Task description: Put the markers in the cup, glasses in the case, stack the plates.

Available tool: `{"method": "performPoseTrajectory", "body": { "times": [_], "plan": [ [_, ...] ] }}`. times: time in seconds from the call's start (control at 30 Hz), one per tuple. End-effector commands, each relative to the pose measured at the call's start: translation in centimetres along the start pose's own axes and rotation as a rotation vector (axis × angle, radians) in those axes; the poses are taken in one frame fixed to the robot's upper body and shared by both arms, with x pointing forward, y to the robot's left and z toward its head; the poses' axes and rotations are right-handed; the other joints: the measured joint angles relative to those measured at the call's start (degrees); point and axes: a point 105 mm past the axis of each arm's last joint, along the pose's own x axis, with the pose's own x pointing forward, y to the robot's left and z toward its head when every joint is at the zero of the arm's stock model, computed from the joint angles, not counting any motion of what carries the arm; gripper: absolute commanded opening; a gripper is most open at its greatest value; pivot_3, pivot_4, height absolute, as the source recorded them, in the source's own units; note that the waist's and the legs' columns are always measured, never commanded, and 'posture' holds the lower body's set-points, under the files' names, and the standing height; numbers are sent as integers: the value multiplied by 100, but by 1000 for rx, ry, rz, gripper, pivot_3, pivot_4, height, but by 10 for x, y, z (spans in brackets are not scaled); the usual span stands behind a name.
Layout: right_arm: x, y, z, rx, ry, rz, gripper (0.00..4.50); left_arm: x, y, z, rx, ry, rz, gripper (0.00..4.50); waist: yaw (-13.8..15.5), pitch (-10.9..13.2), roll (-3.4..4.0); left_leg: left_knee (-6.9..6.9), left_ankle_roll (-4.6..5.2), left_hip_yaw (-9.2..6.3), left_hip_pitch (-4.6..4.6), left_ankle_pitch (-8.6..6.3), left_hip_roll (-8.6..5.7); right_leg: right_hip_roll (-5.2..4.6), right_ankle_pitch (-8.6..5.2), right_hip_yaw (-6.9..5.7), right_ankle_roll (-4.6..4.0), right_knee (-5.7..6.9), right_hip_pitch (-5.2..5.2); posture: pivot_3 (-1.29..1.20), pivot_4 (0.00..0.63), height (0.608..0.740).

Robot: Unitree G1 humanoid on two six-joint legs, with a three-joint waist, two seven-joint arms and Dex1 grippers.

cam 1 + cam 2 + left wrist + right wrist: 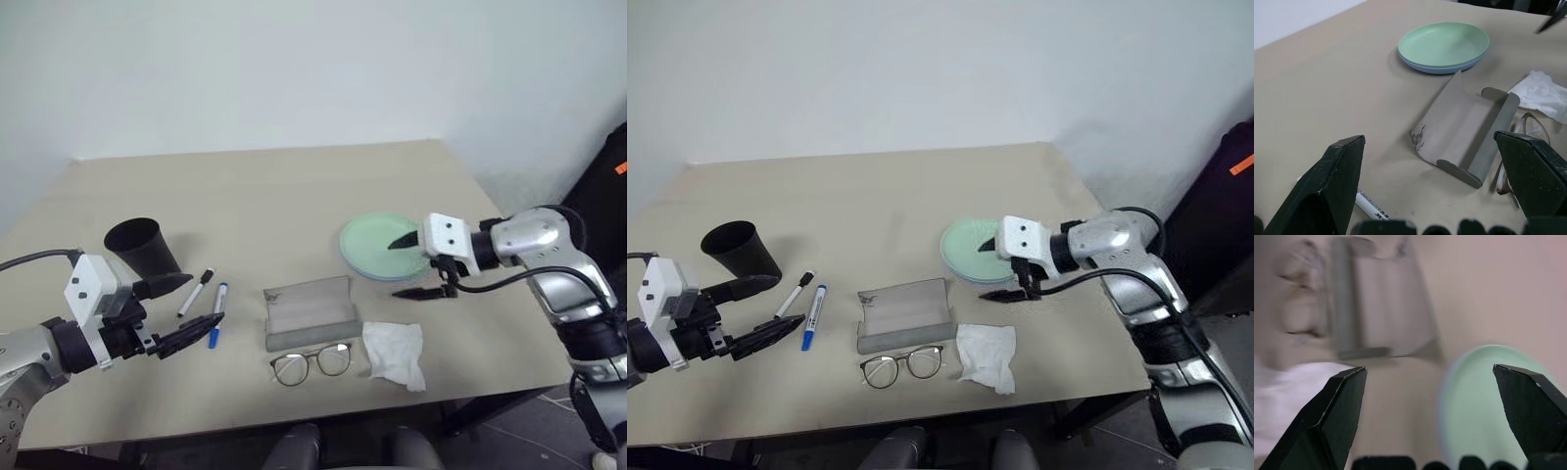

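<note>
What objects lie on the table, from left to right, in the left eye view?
Black cup → marker with black cap → marker with blue cap → open grey case → white tissue. The glasses and the stacked plates overlap these in order, so I leave them out.

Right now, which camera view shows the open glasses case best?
The left wrist view: the case lies near and sharp, with its lid raised and nothing inside. Both eye views show it small, between the markers and the tissue. The right wrist view shows it blurred.
</note>
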Motion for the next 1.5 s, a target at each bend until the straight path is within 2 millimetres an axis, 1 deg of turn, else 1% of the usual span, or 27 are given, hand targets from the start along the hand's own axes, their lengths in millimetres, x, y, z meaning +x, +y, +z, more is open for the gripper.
{"method": "performPoseTrajectory", "body": {
  "times": [0.03,0.17,0.37,0.57,0.67,0.77,0.87,1.1,1.3,1.4,1.5],
  "plan": [
    [-5,18,5,8,-9,70,4482,-1,0,8,47,-16,3,4500,-2,0,0,1,0,2,-1,0,1,-2,0,0,0,0,1,0,0,698],
    [7,37,3,73,-26,129,4482,0,1,9,51,-15,-4,4500,-4,0,0,0,-4,12,-2,-2,14,-1,0,0,0,1,0,0,0,698],
    [22,50,1,215,-82,179,4482,-1,2,9,55,-11,-9,4500,0,0,-1,3,-5,16,-3,-3,17,0,1,-1,0,-1,-2,0,0,698],
    [39,52,-16,226,-14,152,4482,-2,3,9,57,-3,-10,4500,7,0,-2,12,-5,15,-3,-5,17,-1,1,-5,0,-2,-7,0,0,698],
    [45,57,-32,171,64,153,4482,-3,2,9,55,0,-8,4500,7,0,-2,13,-5,15,-3,-5,16,-2,1,-6,1,-2,-7,0,0,698],
    [51,57,-39,160,90,142,4482,-3,1,9,53,2,-8,4500,0,0,-1,12,-6,17,-3,-5,17,-1,1,-6,1,-2,-7,0,0,698],
    [54,60,-45,153,109,151,4482,-3,1,9,51,3,-5,4500,2,0,-2,12,-6,16,-3,-5,18,1,1,-6,1,-2,-8,0,0,698],
    [56,64,-54,172,130,162,4482,-4,0,8,47,6,-1,4500,1,0,-2,15,-6,16,-3,-5,18,2,1,-6,1,-2,-6,0,0,698],
    [57,66,-56,209,136,173,4482,-3,0,8,47,5,-1,4500,4,-1,-3,18,-6,15,-2,-6,19,2,1,-7,1,-2,-3,0,0,698],
    [57,68,-57,213,143,184,3919,-3,0,9,47,5,0,4500,6,-1,-4,18,-6,14,-2,-6,19,2,1,-7,1,-2,-2,0,0,698],
    [57,69,-59,211,154,192,2973,-3,0,9,47,5,-1,4500,6,-1,-4,19,-6,14,-2,-6,19,2,1,-7,1,-2,-1,0,0,698]
  ]
}}
